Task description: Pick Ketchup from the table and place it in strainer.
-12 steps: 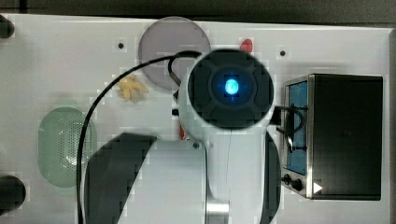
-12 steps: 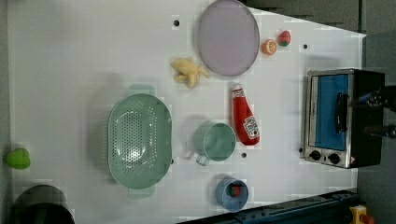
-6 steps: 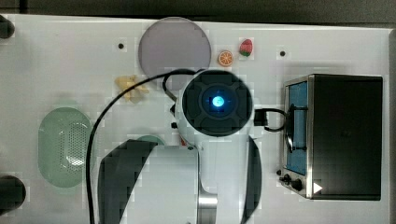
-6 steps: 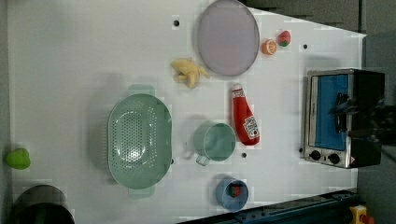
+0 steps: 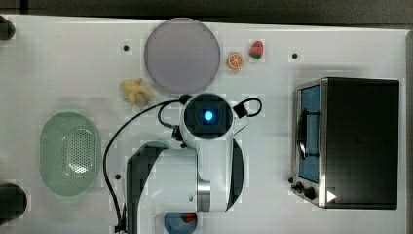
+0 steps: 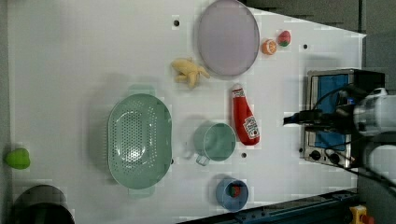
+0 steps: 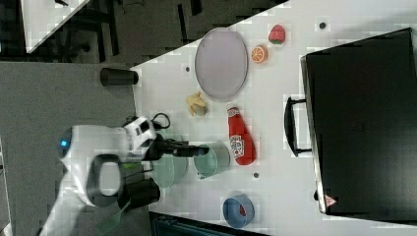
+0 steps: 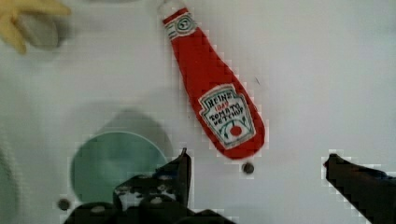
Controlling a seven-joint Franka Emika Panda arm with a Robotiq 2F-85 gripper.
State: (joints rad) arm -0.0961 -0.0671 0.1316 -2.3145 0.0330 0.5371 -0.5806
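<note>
Ketchup (image 8: 212,95) is found lying flat on the table (image 6: 70,56), in the left view just right of the teal cup (image 6: 215,141) and well right of the strainer (image 6: 139,140). Plastic squeeze body is judged light, slightly yielding and smooth; a grip across the labelled belly is advised. Gripper (image 8: 254,163) is seen with jaws spread wide, holding nothing. In the top view the bottle is hidden beneath the arm.
</note>
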